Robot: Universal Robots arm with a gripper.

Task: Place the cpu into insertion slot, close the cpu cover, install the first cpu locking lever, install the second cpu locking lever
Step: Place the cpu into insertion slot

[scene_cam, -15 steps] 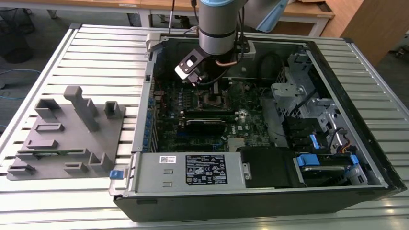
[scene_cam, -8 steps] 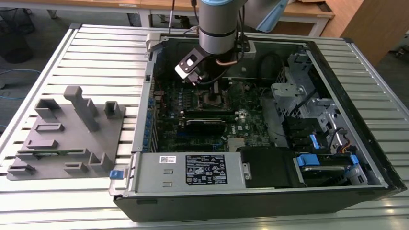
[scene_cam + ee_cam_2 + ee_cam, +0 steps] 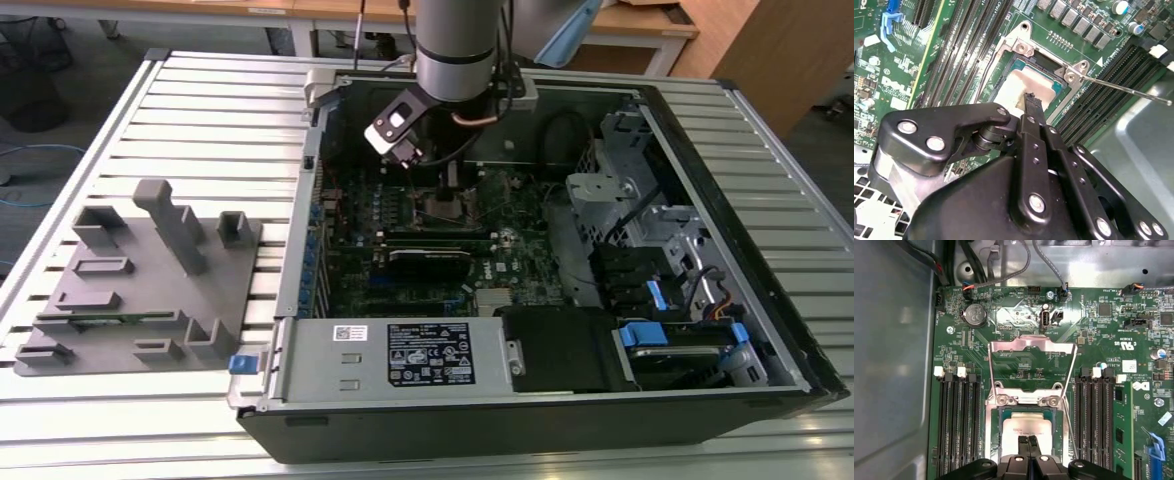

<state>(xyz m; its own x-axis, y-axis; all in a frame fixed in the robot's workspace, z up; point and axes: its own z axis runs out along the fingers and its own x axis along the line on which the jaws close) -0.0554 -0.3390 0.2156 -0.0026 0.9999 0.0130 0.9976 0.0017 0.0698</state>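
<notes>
So the cpu is already sitting flat in the insertion slot, silvery top facing up, and it looks square to the socket rim from what I can see. The end effector is parked straight over it with the two fingers pinched together and nothing between them. The tips are right at the middle of the chip. In the second wrist view they look like they're on the metal top, but honestly I can't tell if it's real contact or a hair above.

The cpu cover is not down. It's flipped open and leaning back off its hinge on the side of the socket toward the coin cell battery, so it sits just past the fingertips, on the far side of the chip from the wrist. You can see bare motherboard through its cutout.

One locking lever is unlatched, a thin wire rod whose long axis angles out over the memory slots on that side of the socket.

In the exterior view the arm reaches down into the open computer case, which lies on the slatted worktop, with a grey fixture well apart on the exterior view's left.
</notes>
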